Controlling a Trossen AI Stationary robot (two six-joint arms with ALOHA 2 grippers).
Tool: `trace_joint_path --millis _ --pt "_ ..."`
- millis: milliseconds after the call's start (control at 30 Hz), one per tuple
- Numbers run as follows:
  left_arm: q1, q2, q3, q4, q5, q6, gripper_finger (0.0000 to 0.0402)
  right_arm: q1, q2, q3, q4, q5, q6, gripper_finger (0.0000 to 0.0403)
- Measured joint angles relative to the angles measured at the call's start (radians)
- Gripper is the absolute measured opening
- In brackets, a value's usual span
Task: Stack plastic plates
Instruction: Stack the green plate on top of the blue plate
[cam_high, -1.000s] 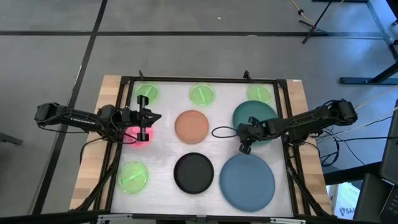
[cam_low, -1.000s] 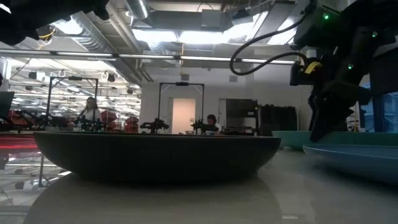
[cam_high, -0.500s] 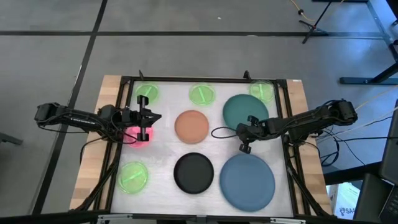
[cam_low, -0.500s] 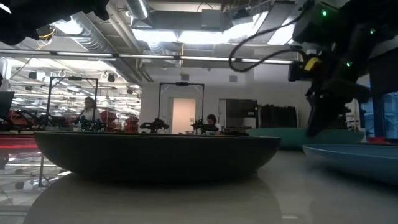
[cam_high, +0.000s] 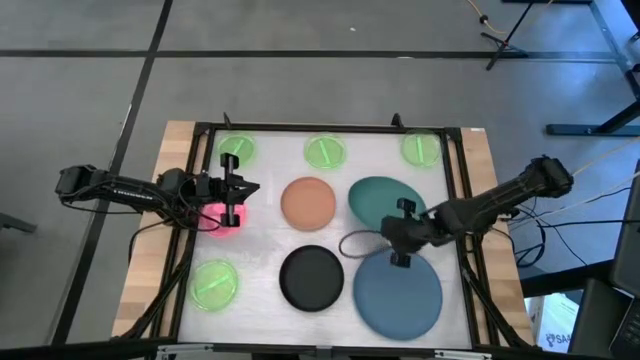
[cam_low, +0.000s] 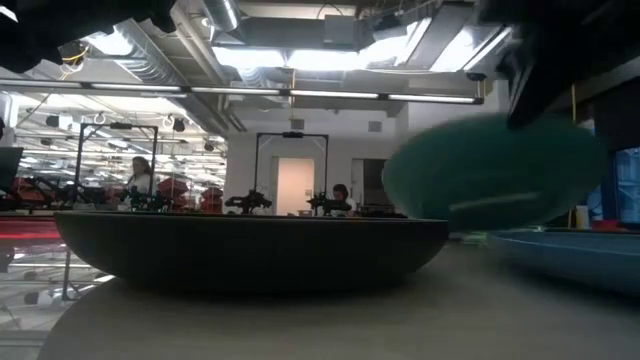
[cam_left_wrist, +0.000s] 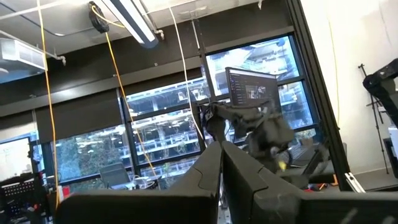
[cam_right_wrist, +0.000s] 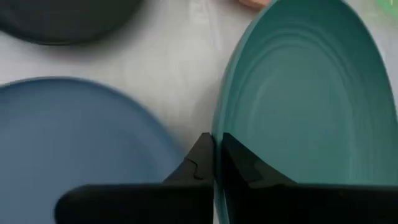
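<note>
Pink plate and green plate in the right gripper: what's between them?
High view: the tan-orange plate lies between the pink plate, under the left gripper, and the dark green plate in the right gripper.

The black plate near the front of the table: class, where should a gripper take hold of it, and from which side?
Grip the black plate by its rim, pinching the thin raised edge from above. It lies flat, so only the upturned lip, plain in the low view, offers a hold. Its edge toward the pink plate looks best: bare table there, while the blue plate crowds the other side.
</note>
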Motion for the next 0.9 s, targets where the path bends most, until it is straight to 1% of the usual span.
trace_joint_path --millis 267,433,600,700,900 --pt "0.0 0.0 0.0 0.0 -0.001 -0.001 0.0009 0.226 0.0 0.198 -0.146 0.029 0.141 0.0001" --pt "0.0 0.0 0.0 0.0 -0.001 -0.001 0.0009 0.338 0.0 0.28 -0.152 -0.014 0.269 0.0001" --pt "0.0 0.0 0.0 0.0 -0.001 -0.002 0.0009 0.438 -0.001 0.303 -0.129 -0.06 0.396 0.0001" --pt "0.0 0.0 0.0 -0.001 -0.001 -0.001 0.0009 0.493 0.0 0.303 -0.093 -0.059 0.449 0.0001" --pt "0.0 0.0 0.0 0.0 -0.019 0.003 0.0009 0.546 0.044 0.303 -0.028 -0.043 0.453 0.0001"
